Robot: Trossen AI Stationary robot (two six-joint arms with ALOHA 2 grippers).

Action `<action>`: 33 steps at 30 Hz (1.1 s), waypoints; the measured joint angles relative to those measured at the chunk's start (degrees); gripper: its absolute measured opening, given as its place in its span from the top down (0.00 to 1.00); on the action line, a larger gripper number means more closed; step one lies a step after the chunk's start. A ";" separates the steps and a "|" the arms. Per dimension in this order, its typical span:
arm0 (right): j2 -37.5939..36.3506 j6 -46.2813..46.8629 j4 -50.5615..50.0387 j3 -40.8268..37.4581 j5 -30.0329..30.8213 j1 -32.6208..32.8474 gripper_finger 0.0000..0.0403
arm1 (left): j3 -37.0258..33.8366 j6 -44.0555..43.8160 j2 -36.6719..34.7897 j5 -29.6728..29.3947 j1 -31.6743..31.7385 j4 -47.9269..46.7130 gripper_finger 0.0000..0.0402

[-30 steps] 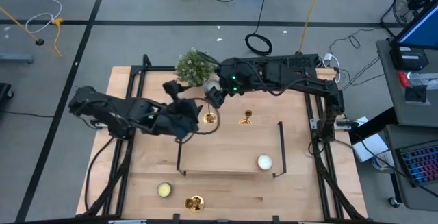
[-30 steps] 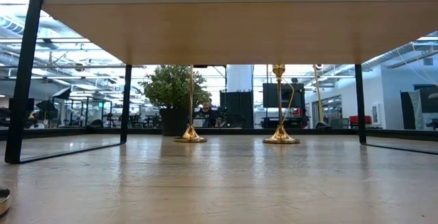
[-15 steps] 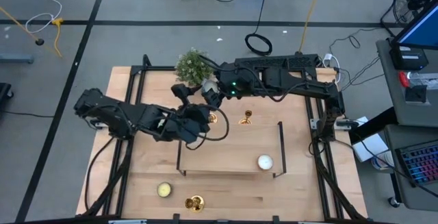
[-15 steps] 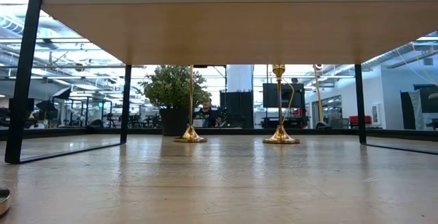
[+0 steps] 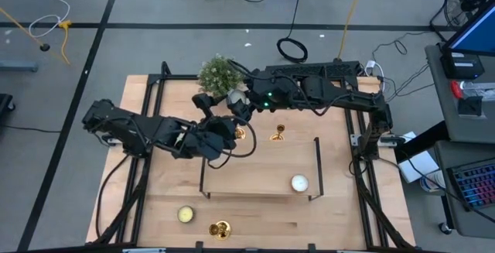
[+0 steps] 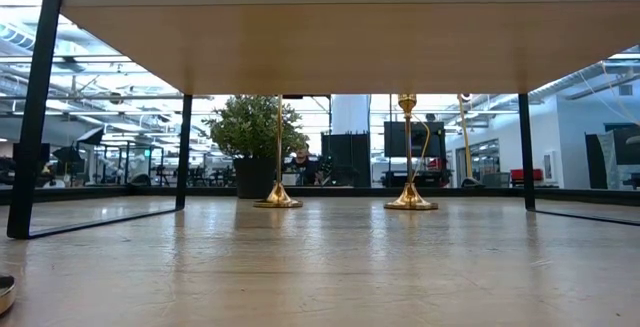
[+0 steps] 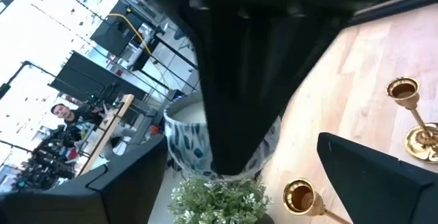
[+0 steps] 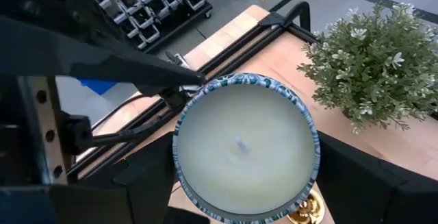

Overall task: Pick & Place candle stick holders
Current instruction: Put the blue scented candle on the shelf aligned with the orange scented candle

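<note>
Two gold candle stick holders stand upright on their round bases behind the low shelf: one [image 5: 237, 133] [image 6: 278, 197] and one [image 5: 278, 135] [image 6: 409, 199]. A third [image 5: 220, 228] is near the table's front edge. My left gripper [image 5: 225, 132] is open, facing the jar in my right gripper, well above the left holder, whose cup [image 7: 301, 196] shows between its fingers, apart from them. My right gripper [image 5: 238, 104] is shut on a blue-and-white patterned candle jar [image 8: 245, 145], just beyond the left gripper and next to the plant [image 5: 219, 73]. My right gripper pinches the candle jar's round wall [image 8: 179, 162] between its two fingers [image 8: 147, 179], one on each side below the rim. The fingers come slanting from above. The jar is upright, its open top up, and clear of the table; one finger [image 7: 233, 114] crosses its side.
A low wooden shelf [image 5: 259, 177] on black legs bears a white candle [image 5: 298, 182]. A pale yellow candle [image 5: 186, 214] sits near the front edge. The bushy plant stands at the far side. Black frame rails [image 5: 147, 114] run along both table sides.
My left gripper has gone toward the table's right edge, up to the candle jar in my right gripper. My right gripper has risen a little with the jar and drawn slightly toward the far edge. Both holders behind the shelf have stayed put.
</note>
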 joint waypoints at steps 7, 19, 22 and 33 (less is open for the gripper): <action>0.11 -0.62 1.65 0.02 -0.01 1.46 0.27 | 0.00 0.21 -0.02 0.05 1.26 0.04 0.04; 0.15 -1.04 2.05 0.00 0.01 2.24 0.27 | 0.00 0.36 -0.02 0.11 1.27 0.52 0.09; 0.14 -1.06 2.15 0.02 -0.01 2.27 0.27 | 0.00 0.36 -0.02 0.16 1.16 0.51 0.11; 0.15 -1.35 2.55 0.02 -0.01 2.23 0.27 | 0.00 -0.22 -0.02 0.34 1.16 0.50 0.22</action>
